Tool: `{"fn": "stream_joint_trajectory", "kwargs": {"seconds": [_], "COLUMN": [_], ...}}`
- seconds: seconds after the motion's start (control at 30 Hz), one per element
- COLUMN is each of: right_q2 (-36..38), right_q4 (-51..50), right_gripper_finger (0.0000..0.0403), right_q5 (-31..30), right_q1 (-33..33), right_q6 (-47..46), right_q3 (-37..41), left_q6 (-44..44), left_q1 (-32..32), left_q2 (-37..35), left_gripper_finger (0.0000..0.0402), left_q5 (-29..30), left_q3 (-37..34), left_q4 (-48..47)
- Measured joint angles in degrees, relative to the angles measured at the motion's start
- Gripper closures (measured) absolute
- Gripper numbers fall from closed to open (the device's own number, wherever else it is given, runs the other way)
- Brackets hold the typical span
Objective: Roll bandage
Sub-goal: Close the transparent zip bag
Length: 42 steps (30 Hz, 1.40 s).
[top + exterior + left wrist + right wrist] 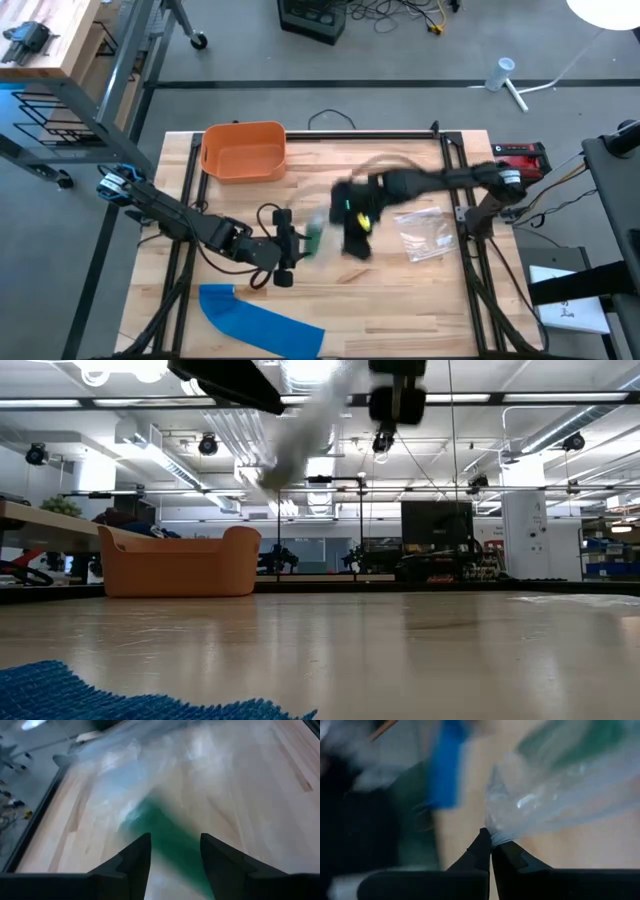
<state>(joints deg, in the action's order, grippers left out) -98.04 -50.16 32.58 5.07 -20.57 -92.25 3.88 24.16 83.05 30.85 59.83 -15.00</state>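
Wooden surface point(400, 290) fills the high view, with an orange bin point(243, 150) at 11 o'clock, a blue cloth point(255, 318) at 7 o'clock and an empty clear wrapper point(425, 232) at 3 o'clock. Near centre, the right claw point(491, 845) is pressed together, pinching the corner of a clear bag point(560, 795) and lifting it off the surface. The green bandage point(167, 840) sits inside that bag. The left claw point(174, 851) is spread around the bandage end, probably to draw it out while the bag is held.
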Motion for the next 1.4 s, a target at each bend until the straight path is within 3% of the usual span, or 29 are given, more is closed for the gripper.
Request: {"fn": "stream_joint_trajectory", "kwargs": {"seconds": [0.17,0.3,0.5,0.7,0.97,1.13,1.4], "right_q2": [0.11,0.12,0.22,0.22,0.22,0.97,1.16], "right_q4": [-0.97,-6.09,-14.84,-23.06,-39.3,-39.65,-37.6], "right_gripper_finger": [0.0403,0.0403,0.0403,0.0403,0.0403,0.0403,0.0403], "right_q5": [0.83,-9.25,-19.59,-35.7,-38.77,-43.57,-44.09], "right_q1": [10.57,13.88,12.24,11.46,12.87,13.03,11.92], "right_q6": [10.45,10.03,6.86,10.86,29.78,42.44,38.75], "right_q3": [-1.66,-2.66,-2.39,-1.26,-0.48,1.49,1.43], "left_q6": [-2.88,-3.43,-3.41,-4.34,-4.54,-4.48,-3.85], "left_q1": [-0.04,-0.07,-0.04,-0.04,-0.04,-0.04,-0.17], "left_q2": [0.19,0.24,0.24,0.24,0.24,0.24,0.24], "left_gripper_finger": [0.0233,0.0227,0.0223,0.0227,0.0218,0.021,0.02], "left_q5": [0.15,0.11,0.11,-1.33,-1.85,-1.92,-4.86], "left_q3": [-2.22,-2.97,-2.97,-2.97,-2.97,-2.97,-2.98], "left_q4": [6.96,7.98,8.37,8.14,8.2,8.27,10.09]}}
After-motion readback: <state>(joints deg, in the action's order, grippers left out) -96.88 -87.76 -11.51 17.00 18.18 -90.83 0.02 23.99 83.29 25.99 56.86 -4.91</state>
